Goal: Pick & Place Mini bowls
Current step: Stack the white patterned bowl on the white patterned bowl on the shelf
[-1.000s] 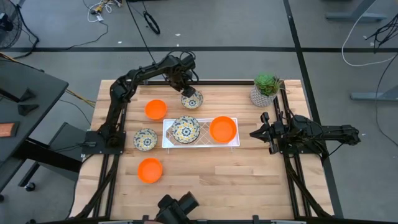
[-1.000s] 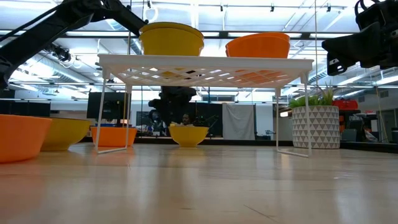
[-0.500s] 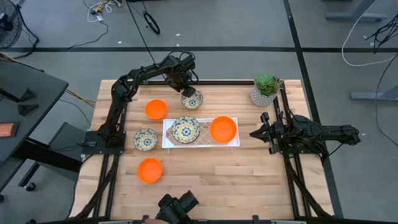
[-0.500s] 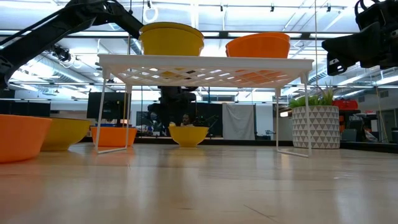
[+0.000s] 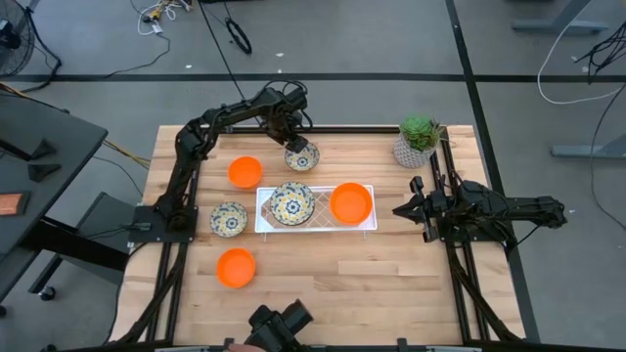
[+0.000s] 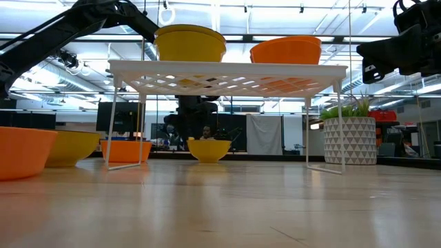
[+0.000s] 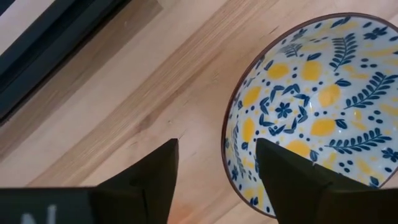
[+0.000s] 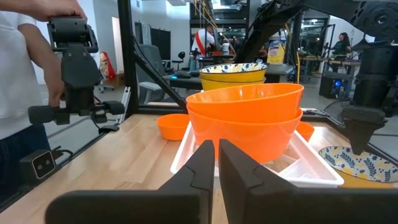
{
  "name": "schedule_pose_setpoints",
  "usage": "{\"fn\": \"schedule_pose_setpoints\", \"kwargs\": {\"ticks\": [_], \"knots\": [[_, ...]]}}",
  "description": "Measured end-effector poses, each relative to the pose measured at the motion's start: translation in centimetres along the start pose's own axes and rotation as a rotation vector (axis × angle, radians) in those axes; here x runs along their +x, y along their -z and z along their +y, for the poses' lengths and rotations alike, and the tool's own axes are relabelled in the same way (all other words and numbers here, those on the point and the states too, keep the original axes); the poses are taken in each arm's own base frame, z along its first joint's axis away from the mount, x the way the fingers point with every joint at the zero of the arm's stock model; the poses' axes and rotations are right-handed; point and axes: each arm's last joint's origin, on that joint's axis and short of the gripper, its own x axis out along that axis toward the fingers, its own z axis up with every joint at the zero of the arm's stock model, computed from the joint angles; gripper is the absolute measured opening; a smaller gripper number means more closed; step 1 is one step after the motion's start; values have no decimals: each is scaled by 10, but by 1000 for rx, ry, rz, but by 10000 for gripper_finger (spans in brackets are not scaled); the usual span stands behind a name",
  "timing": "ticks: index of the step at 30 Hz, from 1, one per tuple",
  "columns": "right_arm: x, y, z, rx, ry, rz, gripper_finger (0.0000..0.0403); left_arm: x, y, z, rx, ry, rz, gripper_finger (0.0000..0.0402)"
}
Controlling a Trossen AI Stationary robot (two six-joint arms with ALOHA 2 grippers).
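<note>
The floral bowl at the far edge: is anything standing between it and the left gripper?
Nothing visible. The left gripper hangs open right over the floral bowl, one finger above its inside and the other outside the rim.

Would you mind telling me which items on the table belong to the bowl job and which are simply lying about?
Part of the job:
- patterned bowls
- orange bowls
- white rack carrying two stacks
- left gripper at the far patterned bowl

Just lying about:
- potted plant

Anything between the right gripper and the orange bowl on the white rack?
Nothing: in the high view, only bare table separates the right gripper from the orange bowl.
</note>
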Motion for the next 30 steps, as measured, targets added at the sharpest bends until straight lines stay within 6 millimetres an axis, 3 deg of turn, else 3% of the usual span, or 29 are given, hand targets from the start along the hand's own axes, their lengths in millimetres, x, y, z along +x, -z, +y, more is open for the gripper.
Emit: {"fn": "schedule_pose_setpoints", "kwargs": {"ticks": [8,30], "knots": [[0,0,0,0,0,0,27,0,0,-1,-3,1,-1,178],[0,0,0,0,0,0,27,2,-3,-1,4,8,-26,179]]}}
